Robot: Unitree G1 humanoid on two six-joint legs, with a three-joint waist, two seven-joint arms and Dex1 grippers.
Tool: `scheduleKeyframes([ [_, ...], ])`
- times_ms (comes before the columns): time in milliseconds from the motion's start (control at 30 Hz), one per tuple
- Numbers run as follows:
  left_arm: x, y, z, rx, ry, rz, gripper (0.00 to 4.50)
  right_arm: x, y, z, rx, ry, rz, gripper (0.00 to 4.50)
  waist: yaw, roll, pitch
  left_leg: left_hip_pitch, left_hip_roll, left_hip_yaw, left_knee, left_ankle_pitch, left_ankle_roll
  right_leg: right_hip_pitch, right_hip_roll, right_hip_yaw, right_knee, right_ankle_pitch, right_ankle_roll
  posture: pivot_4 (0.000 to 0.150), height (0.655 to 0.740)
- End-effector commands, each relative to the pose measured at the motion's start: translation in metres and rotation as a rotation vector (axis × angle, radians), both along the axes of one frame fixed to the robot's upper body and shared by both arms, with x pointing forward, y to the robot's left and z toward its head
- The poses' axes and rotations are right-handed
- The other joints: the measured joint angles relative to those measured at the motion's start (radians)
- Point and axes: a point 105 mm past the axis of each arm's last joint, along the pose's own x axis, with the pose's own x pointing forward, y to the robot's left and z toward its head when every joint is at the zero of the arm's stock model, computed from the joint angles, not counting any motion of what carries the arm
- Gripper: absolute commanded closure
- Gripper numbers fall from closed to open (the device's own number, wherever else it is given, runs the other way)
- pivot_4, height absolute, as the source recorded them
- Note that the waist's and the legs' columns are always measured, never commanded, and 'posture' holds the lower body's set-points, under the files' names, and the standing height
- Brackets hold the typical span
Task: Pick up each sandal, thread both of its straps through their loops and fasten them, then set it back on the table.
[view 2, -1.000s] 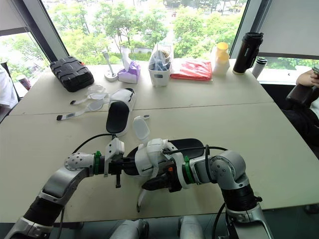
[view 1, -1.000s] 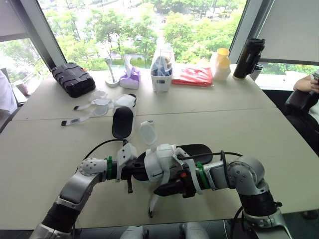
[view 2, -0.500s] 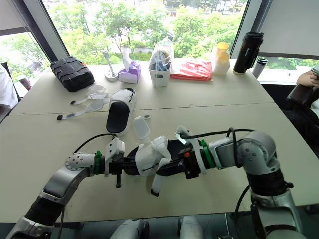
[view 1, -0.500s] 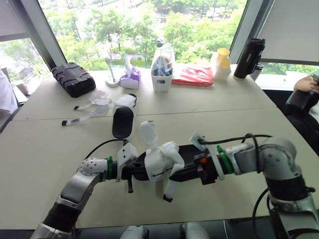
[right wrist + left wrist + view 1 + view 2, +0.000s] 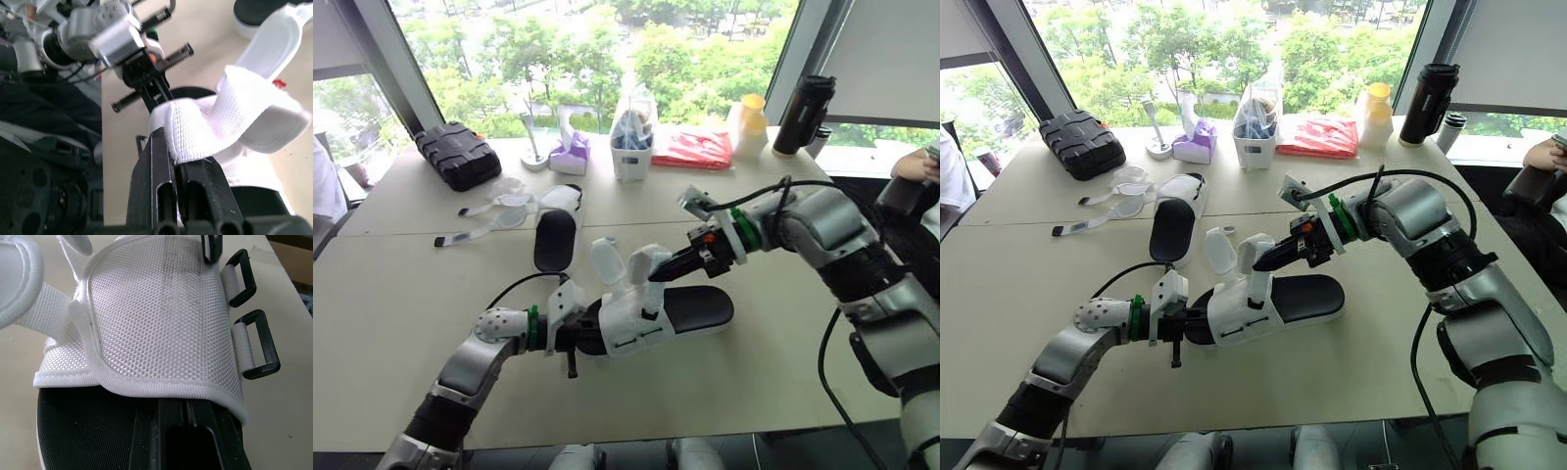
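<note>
Sandal (image 5: 690, 308) sits low centre of the frame, black sole down on or just off the counter (image 5: 411, 284); can't tell which. White mesh upper is at its left end.

Left tool (image 5: 579, 333) comes in from lower left and is clamped on that left end. In the left wrist view its black fingers run in under the mesh upper. Two black loops (image 5: 257, 347) hang off the upper's edge there, neither with anything through it.

Right tool (image 5: 677, 266) reaches in from the upper right, pressed together and pinching the strap (image 5: 651, 262). The strap is pulled up off the upper and folded over at the pinch; the right wrist view shows the white webbing squeezed between the fingers (image 5: 156, 186).

A white oval flap (image 5: 605, 262) stands just left of the strap; can't tell what it belongs to.

Second sandal (image 5: 554, 240) lies on the counter, upper left of centre, its straps loose and trailing left.

Along the far edge: black case (image 5: 456, 154), tissue box (image 5: 570, 155), white bin (image 5: 630, 147), red packet (image 5: 693, 149), yellow-capped bottle (image 5: 747, 125), black flask (image 5: 801, 115). A person's hand (image 5: 913, 164) is at the right edge.
</note>
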Motion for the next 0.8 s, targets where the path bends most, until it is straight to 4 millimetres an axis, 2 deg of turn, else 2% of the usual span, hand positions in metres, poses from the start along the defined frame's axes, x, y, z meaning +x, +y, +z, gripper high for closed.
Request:
scheduleKeyframes([
  [33, -0.005, -0.003, -0.013, 0.029, 0.041, -0.007, 4.5, 0.008, -0.003, 0.003, -0.056, -0.073, 0.075, 4.46, 0.001, 0.0, 0.0, 0.0, 0.0, 0.0, 0.0, 0.0, 0.0, 0.0, 0.0, 0.0, 0.0, 0.0, 0.0, 0.15, 0.74],
  [233, -0.005, -0.002, -0.012, 0.03, 0.039, 0.001, 4.5, 0.016, -0.009, -0.005, -0.12, -0.097, 0.116, 4.46, 0.0, 0.0, 0.0, 0.0, 0.0, -0.002, 0.0, 0.0, 0.0, -0.001, 0.0, 0.0, 0.0, 0.0, 0.0, 0.15, 0.74],
  [600, -0.005, -0.002, -0.012, 0.027, 0.036, 0.008, 4.5, 0.013, 0.012, -0.005, -0.065, -0.104, 0.155, 4.46, -0.002, 0.0, 0.0, 0.0, 0.0, -0.004, -0.001, 0.0, -0.001, -0.001, 0.0, 0.0, 0.001, 0.0, 0.0, 0.15, 0.74],
  [700, -0.005, -0.001, -0.011, 0.028, 0.034, 0.008, 4.5, 0.01, 0.014, -0.005, -0.052, -0.098, 0.157, 3.67, -0.002, 0.0, 0.0, 0.0, 0.0, -0.004, -0.001, 0.0, -0.001, -0.001, 0.0, 0.001, 0.001, 0.0, 0.0, 0.15, 0.74],
  [800, -0.003, 0.0, -0.01, 0.029, 0.03, 0.011, 4.5, 0.008, 0.013, -0.005, -0.048, -0.077, 0.12, 2.19, -0.001, 0.0, 0.0, 0.0, 0.0, -0.004, -0.001, 0.0, -0.001, -0.001, 0.0, 0.001, 0.001, 0.0, 0.0, 0.15, 0.74],
])
